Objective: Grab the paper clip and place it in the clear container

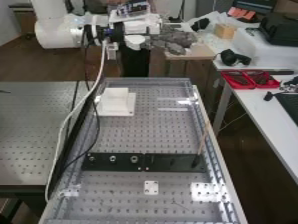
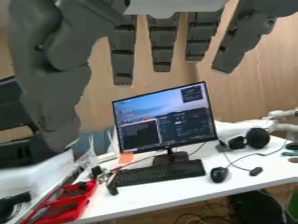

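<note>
Where a white arm (image 1: 58,31) ends, dark grey hand (image 1: 174,40) spread, fingers straight, white square block (image 1: 116,102) on perforated metal bench (image 1: 143,136).

Robot hand (image 1: 174,40) beyond perforated bench (image 1: 153,135), white block (image 1: 116,102), black plates (image 1: 174,163) (one bearing round fittings (image 1: 134,159))

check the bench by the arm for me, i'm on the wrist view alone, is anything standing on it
Observer: Yes, in the high view a white stepped block stands on the perforated bench, toward its far end and left of its middle.
Operator: ok and what's nearer the camera from there
Observer: A dark strip lies across the bench, nearer the camera than the block.
Operator: so where's the hand against all that
Observer: The hand is higher in the high view than the bench's far edge, further right than the block.
</note>
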